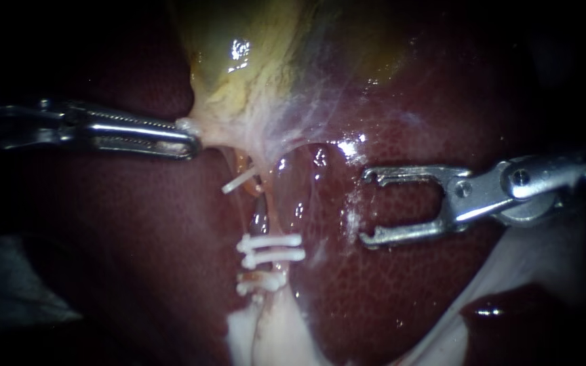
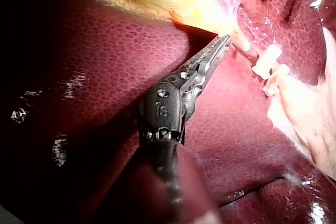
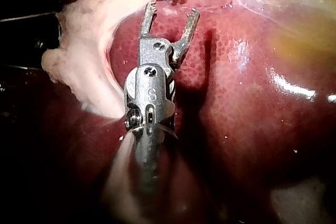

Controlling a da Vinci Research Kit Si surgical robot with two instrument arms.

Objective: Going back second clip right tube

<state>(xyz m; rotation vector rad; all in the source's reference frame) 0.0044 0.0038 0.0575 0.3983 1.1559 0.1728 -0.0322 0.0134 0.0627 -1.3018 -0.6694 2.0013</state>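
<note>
Background: dark red, glistening liver (image 1: 137, 271) across the whole field, with the yellow-green gallbladder (image 1: 252, 54) at the top of the endoscope view.

Left instrument (image 1: 186, 139): enters from the left, lies nearly level, and clamps both jaws together on the pale tissue (image 1: 232, 125) at the gallbladder's lower end. In the left wrist view, tip buried in that same bright tissue.

Right instrument (image 1: 367, 207): enters from the right and holds its jaws wide apart, with nothing between them. Hangs over bare liver, to the right of the clips and apart from them. In the right wrist view, points toward the clips, tips short of them.

Tube (image 1: 266, 217): runs down from the pale tissue to the whitish fatty tissue (image 1: 269, 332) at the lower edge. Not possible to tell whether left or right tube.

Clips, all white: slanted clip (image 1: 239, 180) just below the left instrument's tip. Upper clip (image 1: 272, 240) and middle clip (image 1: 276, 256), close together and level, crossing the tube. Lowest clip (image 1: 260, 283) just under them, beside the fatty tissue.
</note>
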